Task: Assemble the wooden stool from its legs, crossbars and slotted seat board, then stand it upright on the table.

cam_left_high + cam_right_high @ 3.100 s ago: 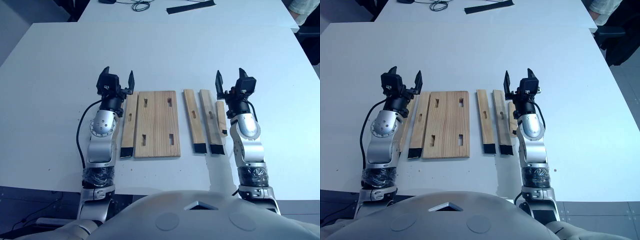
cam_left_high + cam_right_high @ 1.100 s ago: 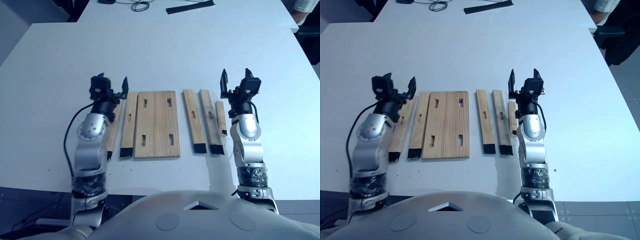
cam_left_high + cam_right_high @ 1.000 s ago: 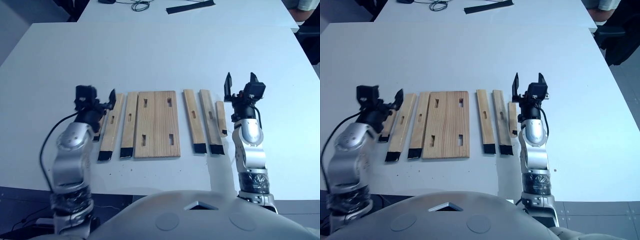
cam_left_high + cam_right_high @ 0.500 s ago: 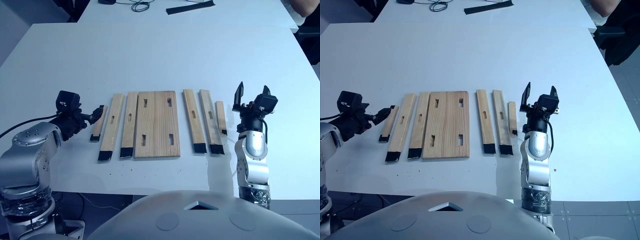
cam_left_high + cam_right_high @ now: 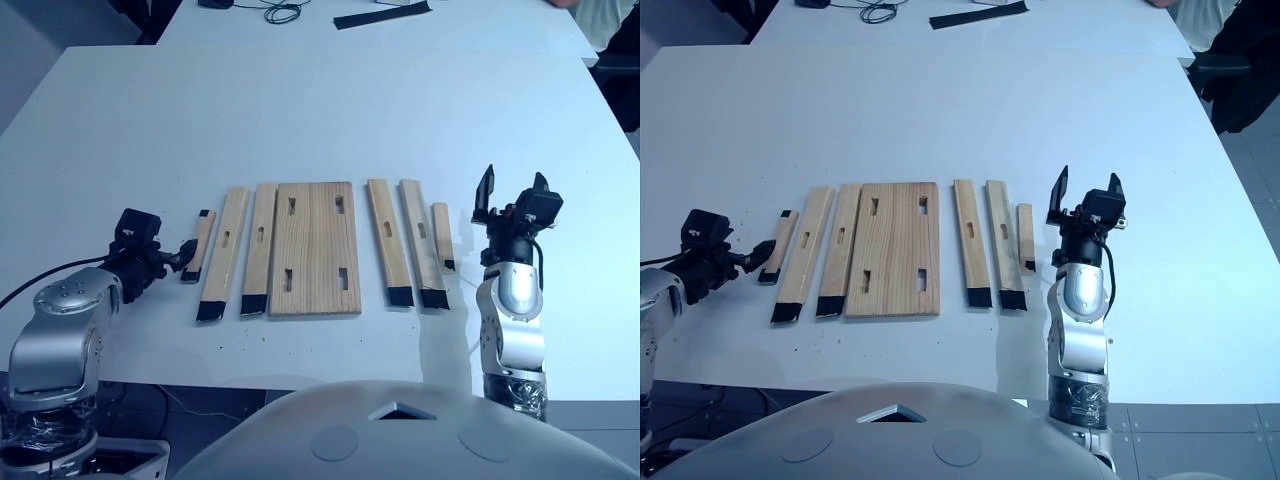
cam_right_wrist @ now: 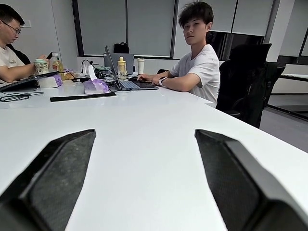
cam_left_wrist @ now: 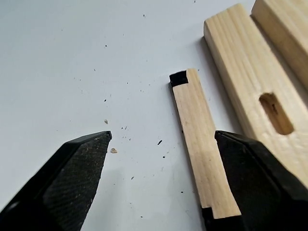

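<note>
The slotted seat board (image 5: 314, 248) lies flat mid-table. Left of it lie two slotted legs (image 5: 260, 246) (image 5: 224, 252) and a short black-tipped crossbar (image 5: 198, 246). To the board's right lie two more legs (image 5: 388, 240) (image 5: 420, 240) and a second short crossbar (image 5: 441, 236). My left gripper (image 5: 170, 258) is low at the left crossbar's near end, open; in the left wrist view the crossbar (image 7: 197, 144) lies between the fingers (image 7: 72, 183), close to one of them. My right gripper (image 5: 512, 192) is open and level, pointing forward, right of the right crossbar, holding nothing.
Fine wood crumbs (image 7: 113, 150) dot the white table (image 5: 320, 110). A black strip (image 5: 380, 15) and cables (image 5: 280, 10) lie on the far table. The near table edge (image 5: 300, 365) runs just below the parts. Bare surface spreads beyond the parts and to both sides.
My left arm has swung out to the left and come down at the left crossbar, uncovering the outer leg and crossbar. My right gripper has shifted right, away from the right crossbar.
</note>
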Tool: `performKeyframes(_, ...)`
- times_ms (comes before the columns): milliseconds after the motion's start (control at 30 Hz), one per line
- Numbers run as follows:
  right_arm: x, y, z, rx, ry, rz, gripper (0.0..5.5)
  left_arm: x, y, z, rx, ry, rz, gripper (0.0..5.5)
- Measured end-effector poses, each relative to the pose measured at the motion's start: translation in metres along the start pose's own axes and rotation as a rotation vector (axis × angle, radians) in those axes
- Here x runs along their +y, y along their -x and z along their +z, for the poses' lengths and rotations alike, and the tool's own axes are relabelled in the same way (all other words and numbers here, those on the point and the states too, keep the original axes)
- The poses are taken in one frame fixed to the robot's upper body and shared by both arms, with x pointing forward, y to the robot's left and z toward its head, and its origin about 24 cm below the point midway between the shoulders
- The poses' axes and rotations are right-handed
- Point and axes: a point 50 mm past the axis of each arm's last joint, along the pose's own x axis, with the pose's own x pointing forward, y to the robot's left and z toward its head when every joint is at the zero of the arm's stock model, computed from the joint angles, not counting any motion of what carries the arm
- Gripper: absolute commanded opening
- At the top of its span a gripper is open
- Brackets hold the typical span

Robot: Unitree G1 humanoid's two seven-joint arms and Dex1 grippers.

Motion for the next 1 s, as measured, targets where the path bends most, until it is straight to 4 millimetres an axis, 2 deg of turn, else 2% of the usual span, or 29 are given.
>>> performKeyframes(133,-0.005,-0.002,0.002,-0.003,0.001,-0.004,3.8,-0.003,0.003,-0.007,0.008,-0.007,-0.015,3.98)
performKeyframes(400,-0.004,-0.003,0.002,0.006,0.003,0.012,3.8,-0.022,0.006,-0.005,-0.02,-0.028,-0.098,3.98)
performKeyframes(633,-0.005,-0.006,0.002,0.015,0.013,0.025,3.8,-0.017,0.004,-0.007,-0.005,-0.002,-0.073,3.98)
performKeyframes(800,-0.004,-0.005,0.001,0.022,0.009,0.021,3.8,-0.013,-0.001,-0.007,0.026,0.081,-0.062,3.98)
performKeyframes(1000,-0.003,-0.004,0.0,0.035,0.005,0.016,3.8,-0.015,-0.005,-0.003,0.019,0.077,-0.071,3.98)
